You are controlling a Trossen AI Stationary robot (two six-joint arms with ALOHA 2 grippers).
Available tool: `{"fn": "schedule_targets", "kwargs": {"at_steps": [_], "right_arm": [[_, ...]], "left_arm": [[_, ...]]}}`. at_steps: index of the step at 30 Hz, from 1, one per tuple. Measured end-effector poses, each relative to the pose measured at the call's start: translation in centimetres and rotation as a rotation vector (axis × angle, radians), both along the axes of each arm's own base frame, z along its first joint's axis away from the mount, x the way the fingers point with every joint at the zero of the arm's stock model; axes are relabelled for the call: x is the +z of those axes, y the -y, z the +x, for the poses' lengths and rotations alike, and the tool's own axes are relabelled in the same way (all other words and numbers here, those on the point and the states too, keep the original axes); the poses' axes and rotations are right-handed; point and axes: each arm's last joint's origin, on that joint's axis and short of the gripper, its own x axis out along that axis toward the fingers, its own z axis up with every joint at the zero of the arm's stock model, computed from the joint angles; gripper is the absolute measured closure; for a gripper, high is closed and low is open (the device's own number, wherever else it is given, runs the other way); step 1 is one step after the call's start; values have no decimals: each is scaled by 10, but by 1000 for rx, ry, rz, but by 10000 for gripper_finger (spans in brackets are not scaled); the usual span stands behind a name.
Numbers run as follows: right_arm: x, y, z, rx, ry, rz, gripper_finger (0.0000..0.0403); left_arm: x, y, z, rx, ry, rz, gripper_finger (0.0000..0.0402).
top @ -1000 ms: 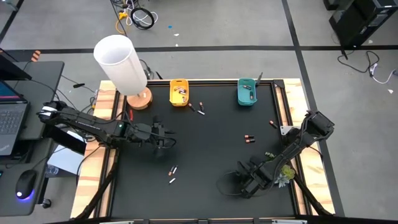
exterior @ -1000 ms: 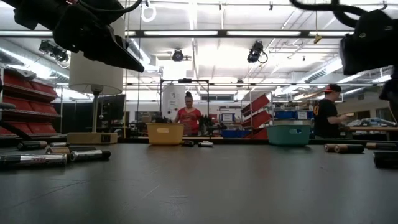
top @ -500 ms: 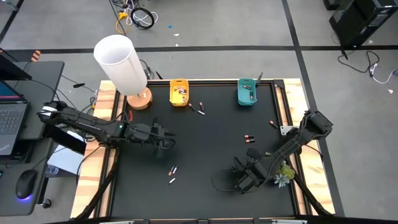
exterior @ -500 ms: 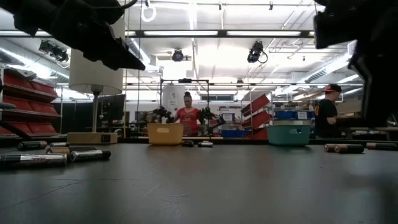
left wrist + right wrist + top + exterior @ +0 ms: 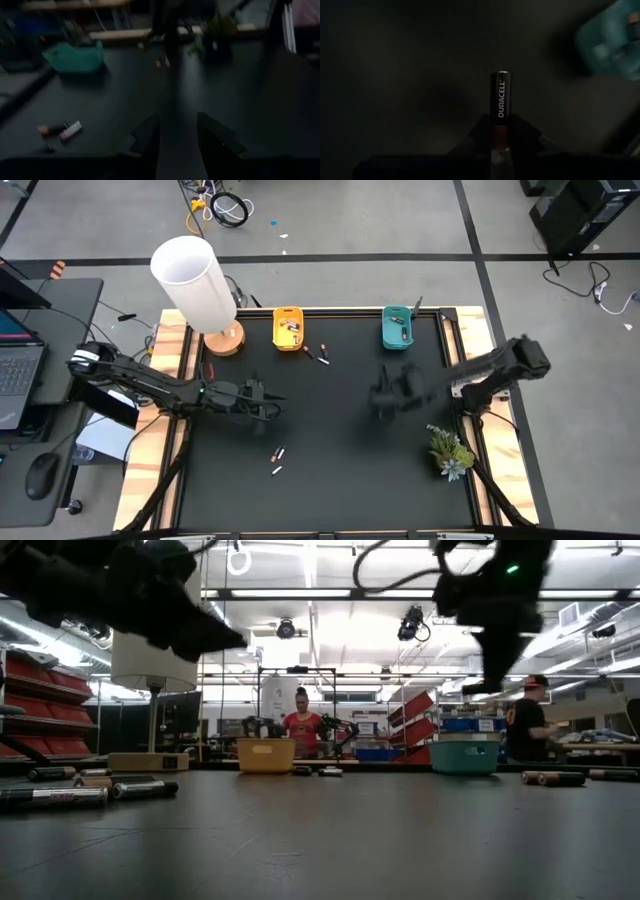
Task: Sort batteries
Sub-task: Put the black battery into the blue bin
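Observation:
My right gripper hangs blurred above the black mat, between its middle and the teal bin, shut on a dark battery with a copper end. My left gripper stands open over the mat's left side, nothing between its fingers. Three batteries lie on the mat near the front, two more beside the yellow bin. Both bins hold batteries. My right gripper pinches the battery's copper end between its two fingers. The battery runs along the fingers, and its black body sticks out past their tips. The fingers slant steeply down from above. The battery is lifted clear of the mat.
A white lamp on a wooden foot stands at the far left corner. A small green plant sits at the mat's right edge. Wooden rails border the mat. In the low view, people stand in the room beyond the table.
My right gripper has risen from the near right corner by the plant and swung quickly toward the far edge, nearer the teal bin. The plant, partly covered before, now shows in full. My left gripper has sunk and tipped a little.

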Motion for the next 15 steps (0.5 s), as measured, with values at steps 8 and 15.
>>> {"fn": "schedule_targets", "kwargs": {"at_steps": [8, 15], "right_arm": [[14, 87, -5, -96, 18, -30, 360], [37, 144, -17, -198, 50, -2, 360]], "left_arm": [[20, 0, 3, 20, 204, 14, 271], [13, 1, 5, 35, 170, -133, 271]]}}
